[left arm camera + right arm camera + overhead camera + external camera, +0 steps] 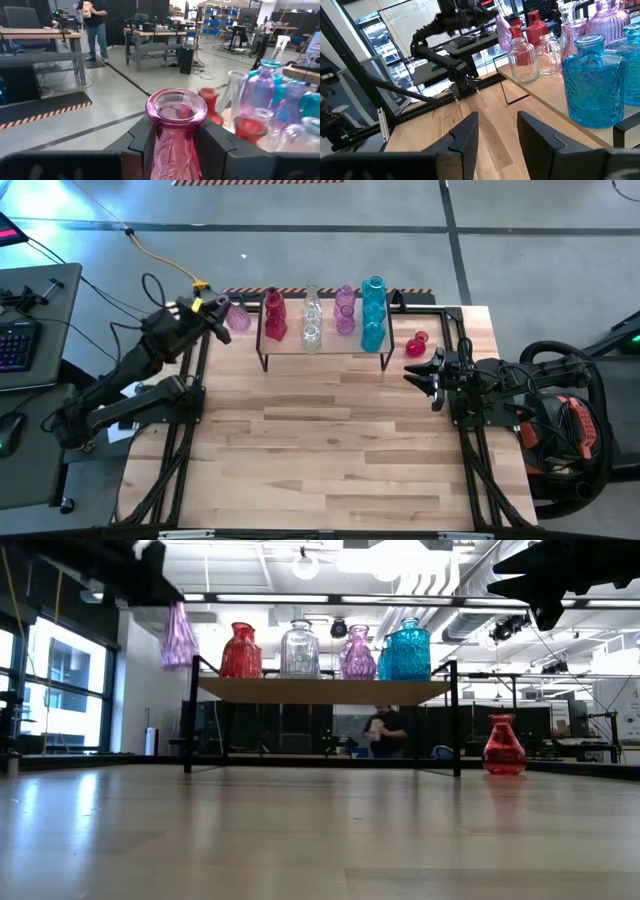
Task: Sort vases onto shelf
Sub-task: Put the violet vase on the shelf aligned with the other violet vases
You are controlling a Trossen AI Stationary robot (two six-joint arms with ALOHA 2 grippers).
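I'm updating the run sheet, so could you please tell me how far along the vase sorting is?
Mostly done: red, clear, purple and blue vases already stand on the shelf. In hand: the left gripper holds a pink vase raised beside the shelf's end. Left: one red vase on the table near the empty right gripper.

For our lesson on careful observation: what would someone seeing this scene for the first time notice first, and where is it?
The row of coloured vases on the shelf at the table's far edge: red, clear, purple, then teal. Next, the left gripper holds a pink vase in the air just off the shelf's left end. A lone red vase stands on the table right of the shelf, near the empty, open right gripper.
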